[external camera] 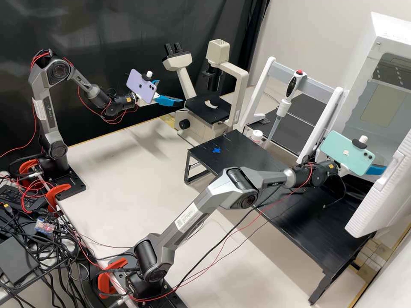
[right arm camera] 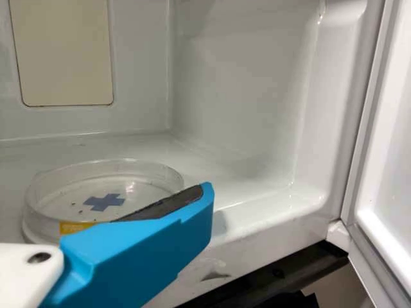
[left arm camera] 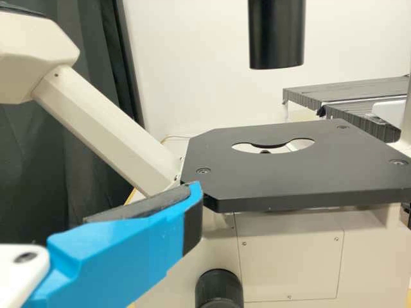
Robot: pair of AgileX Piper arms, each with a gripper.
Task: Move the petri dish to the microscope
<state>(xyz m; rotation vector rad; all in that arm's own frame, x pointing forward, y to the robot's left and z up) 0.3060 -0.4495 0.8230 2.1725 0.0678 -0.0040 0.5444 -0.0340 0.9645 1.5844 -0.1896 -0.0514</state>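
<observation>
In the high view my left gripper [external camera: 169,98] stands open beside the microscope [external camera: 208,109]. The left wrist view shows a blue finger of this gripper [left arm camera: 192,208] in front of the microscope's black stage [left arm camera: 289,174]. My right gripper [external camera: 376,170] is at the mouth of the white chamber. The right wrist view has the clear, round petri dish [right arm camera: 144,168] lying on the chamber floor, with a blue cross in it and a yellow label on its side. A finger of the open right gripper [right arm camera: 204,208] covers part of the dish's edge.
The chamber's door [external camera: 381,192] stands open near the right arm. A low black table [external camera: 257,160] with a blue cross mark, a pipette [external camera: 284,105] on a white stand and a small white-capped bottle [external camera: 257,136] stand between microscope and chamber. Cables trail along the right arm.
</observation>
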